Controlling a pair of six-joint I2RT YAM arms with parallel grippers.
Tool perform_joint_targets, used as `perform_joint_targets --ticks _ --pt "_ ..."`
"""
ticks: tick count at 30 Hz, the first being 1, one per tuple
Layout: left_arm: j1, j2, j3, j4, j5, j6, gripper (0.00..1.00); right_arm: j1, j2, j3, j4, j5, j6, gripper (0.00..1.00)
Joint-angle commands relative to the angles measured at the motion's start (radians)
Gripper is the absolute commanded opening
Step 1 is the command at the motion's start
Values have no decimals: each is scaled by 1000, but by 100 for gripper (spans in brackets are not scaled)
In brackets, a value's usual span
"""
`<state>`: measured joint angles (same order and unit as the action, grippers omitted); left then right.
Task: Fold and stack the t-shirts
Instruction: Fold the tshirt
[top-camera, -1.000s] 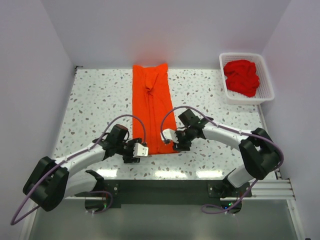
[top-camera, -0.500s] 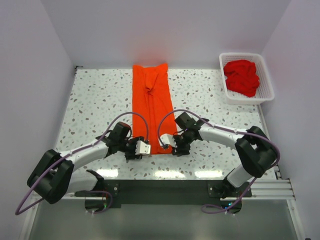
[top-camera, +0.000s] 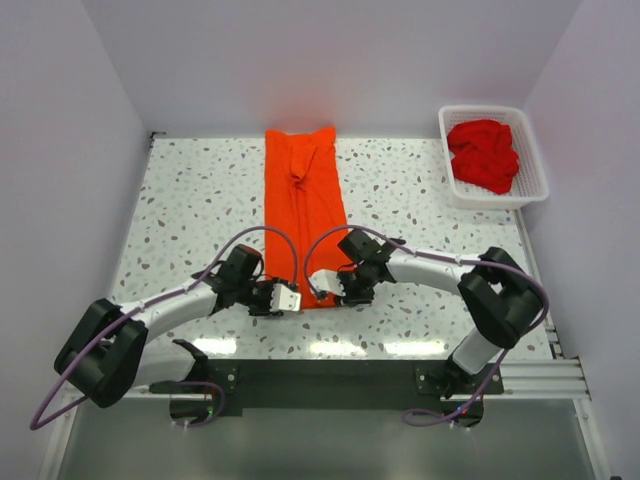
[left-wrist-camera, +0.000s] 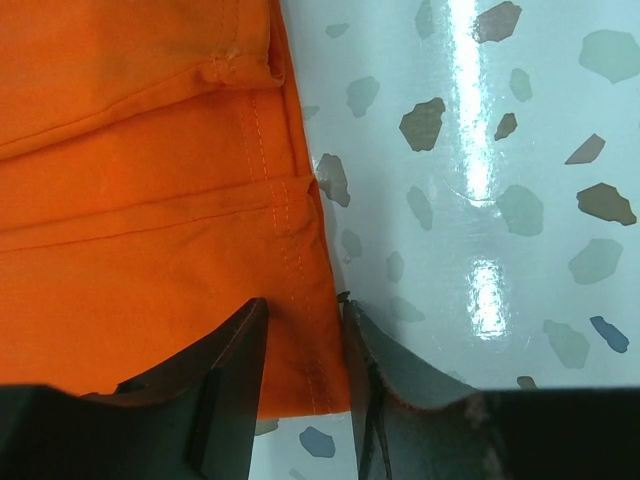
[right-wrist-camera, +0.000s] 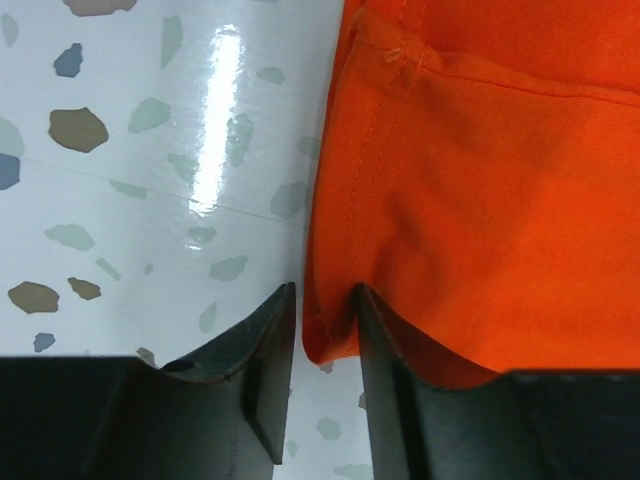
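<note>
A bright orange-red t-shirt (top-camera: 305, 200) lies on the table as a long narrow strip running from the back edge towards me. My left gripper (top-camera: 291, 299) is at its near left corner. In the left wrist view the hem corner (left-wrist-camera: 300, 330) lies flat between the fingers of the open left gripper (left-wrist-camera: 300, 345). My right gripper (top-camera: 323, 285) is at the near right corner. In the right wrist view that corner (right-wrist-camera: 335, 320) bulges up between the narrowly open jaws of the right gripper (right-wrist-camera: 325, 325). Deeper red t-shirts (top-camera: 483, 155) are heaped in the basket.
A white lattice basket (top-camera: 532, 192) stands at the back right corner of the speckled table (top-camera: 200, 200). White walls close in the left, back and right sides. Purple cables loop over both wrists.
Both grippers are still at the near hem corners of the orange-red t-shirt. Both pairs of jaws have narrowed around the cloth. The shirt itself has not moved.
</note>
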<state>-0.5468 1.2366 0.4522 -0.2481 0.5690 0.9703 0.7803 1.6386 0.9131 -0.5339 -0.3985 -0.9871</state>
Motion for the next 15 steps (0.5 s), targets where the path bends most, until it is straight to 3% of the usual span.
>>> perform_joint_targets --ticks 1,2,6,11,15 --pt "-4 27 2 -57 -50 59 41 20 35 -22 43 85 57 30" --pt "-4 35 6 -65 -54 64 35 23 38 -22 48 120 73 20" --pt "-4 29 3 -62 -54 67 21 28 32 -29 75 164 165 0" --pt "-5 6 19 -83 -35 38 2 53 -55 -60 86 165 215 0" --pt "-25 -72 43 -192 12 7 0 112 -164 -104 91 153 312 0"
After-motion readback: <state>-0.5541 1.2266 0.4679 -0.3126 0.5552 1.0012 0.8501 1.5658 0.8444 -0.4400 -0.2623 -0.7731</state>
